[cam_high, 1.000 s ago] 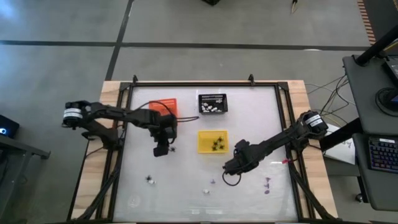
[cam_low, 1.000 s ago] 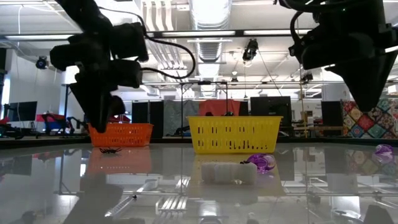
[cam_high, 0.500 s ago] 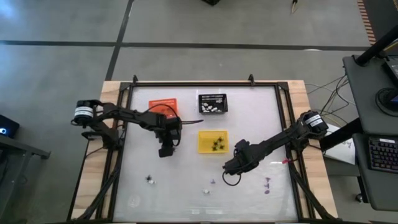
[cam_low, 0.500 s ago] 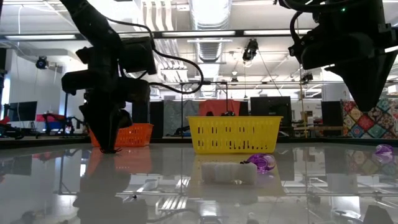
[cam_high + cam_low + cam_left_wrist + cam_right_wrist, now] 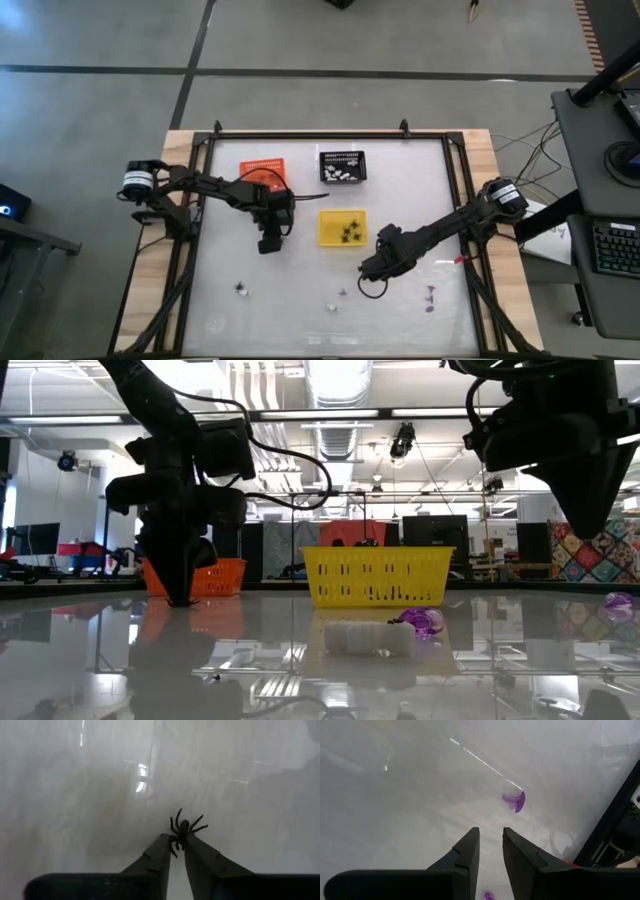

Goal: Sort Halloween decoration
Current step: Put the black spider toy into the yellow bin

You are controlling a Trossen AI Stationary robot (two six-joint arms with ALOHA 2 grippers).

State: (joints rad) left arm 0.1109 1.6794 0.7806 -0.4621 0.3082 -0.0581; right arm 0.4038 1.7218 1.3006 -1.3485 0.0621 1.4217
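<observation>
My left gripper (image 5: 177, 841) stands low on the table, just left of the yellow basket (image 5: 342, 227), its tips (image 5: 180, 598) down at the surface and closed on a black spider (image 5: 183, 830). My right gripper (image 5: 491, 845) hangs open above bare table right of centre (image 5: 372, 270), touching nothing. A purple piece (image 5: 516, 801) lies ahead of it. The yellow basket holds several black spiders, and the black basket (image 5: 342, 166) holds white pieces. Loose pieces lie flat on the table: a dark one (image 5: 241, 289), small ones (image 5: 338, 298) and purple ones (image 5: 430, 299). My left gripper pinches the black spider by its rear legs (image 5: 175, 842), only at the fingertips (image 5: 164, 841). The spider's body and front legs stick out past the tips. The fingers point steeply down from above. The spider lies on the table.
The orange basket (image 5: 263, 172) stands behind the left gripper, at the far left. In the low view a white piece (image 5: 370, 638) and a purple piece (image 5: 420, 622) lie in front of the yellow basket (image 5: 378, 575). Another purple piece (image 5: 617, 603) lies at the right. A black frame (image 5: 320, 134) rims the table.
My left gripper has moved a little toward the table's right edge and come down until its tips reach the surface where the black spider lay. The right arm has kept still.
</observation>
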